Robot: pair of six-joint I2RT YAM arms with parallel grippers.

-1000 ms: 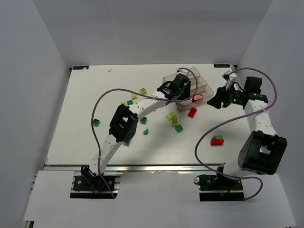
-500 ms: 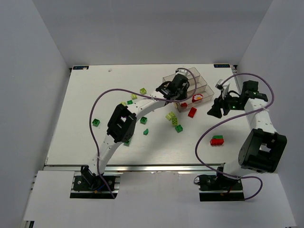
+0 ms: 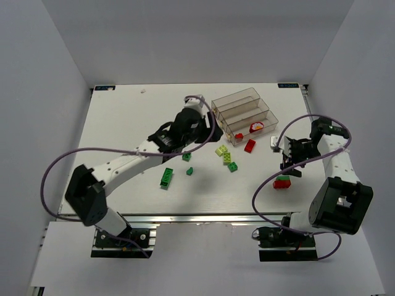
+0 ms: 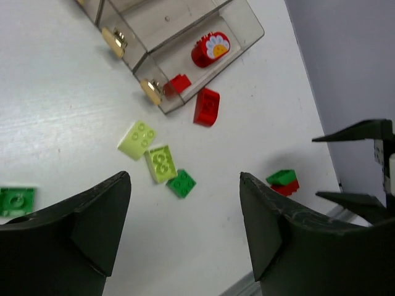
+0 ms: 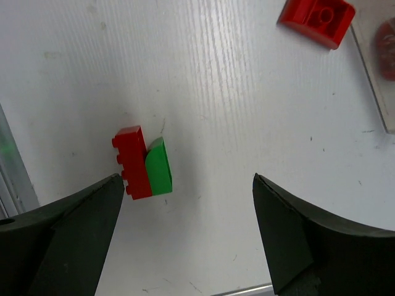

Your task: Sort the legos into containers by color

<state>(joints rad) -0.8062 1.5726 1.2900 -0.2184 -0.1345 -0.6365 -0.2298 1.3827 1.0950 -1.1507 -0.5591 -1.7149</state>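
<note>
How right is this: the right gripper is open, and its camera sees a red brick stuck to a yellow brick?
One thing is wrong. The red brick is stuck to a green brick, not a yellow one; the right wrist view shows it. The right gripper is open, as you say.

Boxed in by plain pale grey walls (image 3: 197, 37) at left, top and right of the frame. Centred on a white desk (image 3: 117, 117), edged along the bottom by a metal rail (image 3: 203, 214). Evenly lit.

I see containers (image 3: 244, 102) far centre; loose legos (image 3: 226, 154) before them; stacked pair (image 3: 282, 182) right, under right gripper (image 3: 287, 160).
</note>
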